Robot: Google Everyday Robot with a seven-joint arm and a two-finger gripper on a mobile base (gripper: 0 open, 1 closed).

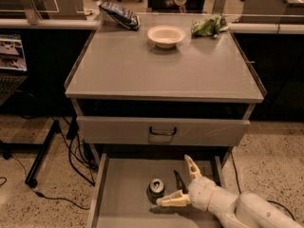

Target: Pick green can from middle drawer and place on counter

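Reaching into the open drawer, the gripper sits low, just right of the can. Its two pale fingers are spread wide and hold nothing. The can stands upright near the middle of the drawer floor. The lower fingertip lies just beside its base and the upper finger angles away, so the can is not yet between them.

To do this well, I judge the gripper should slide left until the can sits squarely in the gap. It should then close at mid-height with modest force and lift clear of the drawer front above.

The can is a smooth dark-green cylinder with a silver top. It looks thin-walled and likely to skid on the flat grey metal floor if nudged. The counter is matte grey with a thin rim. A pale bowl, a green bag and a dark bag sit at its far edge.
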